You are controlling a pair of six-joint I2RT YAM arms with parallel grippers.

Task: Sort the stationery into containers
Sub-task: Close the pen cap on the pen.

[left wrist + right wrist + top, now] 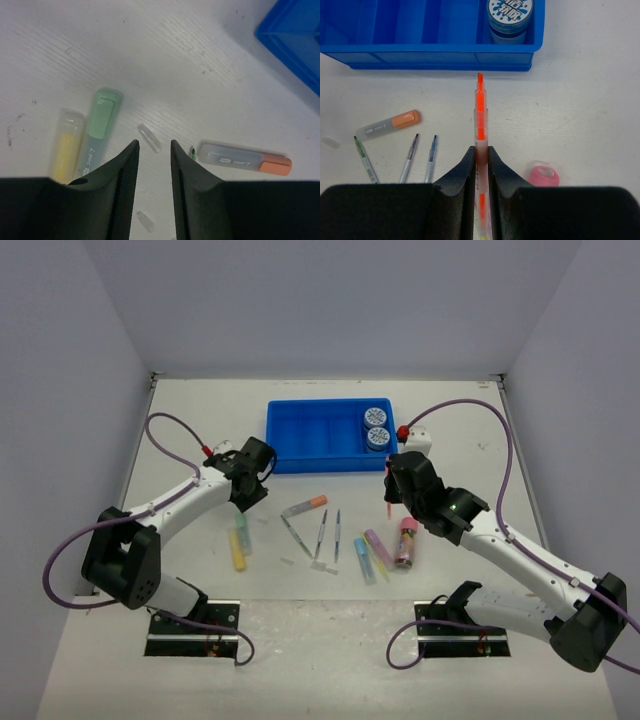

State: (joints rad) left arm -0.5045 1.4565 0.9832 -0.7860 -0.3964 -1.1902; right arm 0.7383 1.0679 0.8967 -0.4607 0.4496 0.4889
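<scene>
The right gripper [481, 152] is closed on a thin orange pen [480, 110], which is clamped between the two fingers along its length. Its orange tip projects ahead of the fingertips toward the front wall of the blue tray [435, 57] and stops short of it. In the overhead view this gripper is seen above the table [200, 420], just in front of the tray's right end.

Two jars with round patterned lids [376, 428] are lodged in the tray's right-hand compartment, one behind the other. The other compartments show only blue plastic.

The left gripper [153, 145] is parted only narrowly, and nothing is gripped between its fingers. A small clear cap [150, 137] is seen on the table just ahead of the fingertips. It is not touched. A second clear piece [146, 220] lies on the table in the gap between the fingers, farther back.

To the left of that gripper in its wrist view, a green marker [100, 125] and a yellow marker [67, 145] are laid side by side. To its right lies an orange-capped marker [245, 159], well apart from the tray corner.

Three thin pens [410, 157] are spread on the table to the left of the right gripper, one with a green tip. A pink tube [543, 176] is seen just to its right. A blue marker [362, 560] and a purple marker [378, 548] are set beside the tube in the overhead view.
</scene>
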